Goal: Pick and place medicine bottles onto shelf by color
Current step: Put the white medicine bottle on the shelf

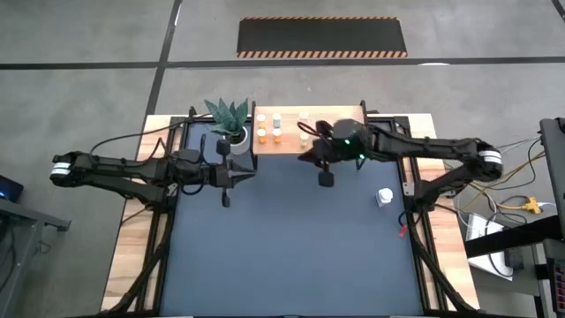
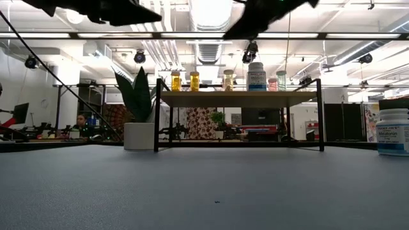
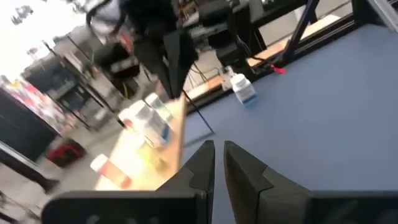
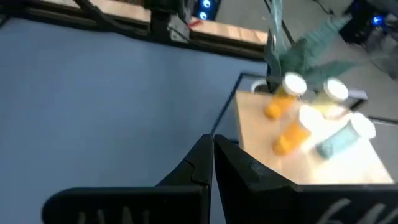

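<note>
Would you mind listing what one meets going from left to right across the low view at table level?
Plant pot with its green leaves → shelf carrying orange bottles and a taller white bottle → lone white bottle at the right edge.

Matt blue worktop, pale wood shelf, plastic bottles

The worktop is smooth matt dark blue, edged in light wood. The shelf is a pale, smooth wood board on thin black metal legs. The bottles look like glossy plastic, some translucent orange, with white caps; the fingers are dull black.
</note>
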`<state>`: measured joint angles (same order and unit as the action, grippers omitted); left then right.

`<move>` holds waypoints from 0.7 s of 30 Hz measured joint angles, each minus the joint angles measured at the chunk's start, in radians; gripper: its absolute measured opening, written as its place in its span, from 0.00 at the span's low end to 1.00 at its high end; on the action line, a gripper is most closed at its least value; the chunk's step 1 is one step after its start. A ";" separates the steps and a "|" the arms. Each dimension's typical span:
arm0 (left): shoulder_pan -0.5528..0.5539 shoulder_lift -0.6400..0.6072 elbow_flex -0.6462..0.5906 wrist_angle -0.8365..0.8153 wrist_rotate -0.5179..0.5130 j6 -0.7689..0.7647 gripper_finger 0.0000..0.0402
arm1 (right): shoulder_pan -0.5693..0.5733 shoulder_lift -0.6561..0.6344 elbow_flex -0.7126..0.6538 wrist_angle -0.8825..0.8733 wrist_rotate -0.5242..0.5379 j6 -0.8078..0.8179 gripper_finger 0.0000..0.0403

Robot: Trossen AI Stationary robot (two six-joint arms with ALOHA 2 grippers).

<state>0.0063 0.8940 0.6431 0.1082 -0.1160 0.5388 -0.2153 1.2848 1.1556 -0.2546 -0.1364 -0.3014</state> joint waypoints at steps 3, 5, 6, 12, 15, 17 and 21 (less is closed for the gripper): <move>0.000 0.015 -0.014 -0.007 0.001 -0.068 0.04 | 0.021 -0.057 -0.068 0.000 0.072 0.039 0.02; 0.000 0.028 -0.014 0.011 0.001 -0.086 0.04 | 0.025 -0.078 -0.093 -0.004 0.087 0.061 0.02; 0.000 0.033 -0.014 0.019 0.001 -0.086 0.04 | 0.026 -0.084 -0.098 -0.003 0.088 0.074 0.02; 0.000 0.049 -0.013 0.089 0.001 -0.054 0.04 | 0.028 -0.073 -0.107 -0.038 0.147 0.093 0.02; 0.000 0.046 -0.013 0.093 0.001 -0.054 0.04 | 0.028 -0.065 -0.078 -0.099 0.218 0.093 0.02; 0.000 0.044 -0.013 0.094 0.001 -0.054 0.04 | 0.028 -0.065 -0.056 -0.140 0.238 0.094 0.02; 0.000 0.048 -0.013 0.094 0.000 -0.056 0.04 | 0.028 -0.065 -0.008 -0.222 0.243 0.093 0.02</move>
<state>0.0063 0.9421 0.6296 0.2017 -0.1158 0.4829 -0.1871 1.2197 1.1478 -0.4761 0.1070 -0.2081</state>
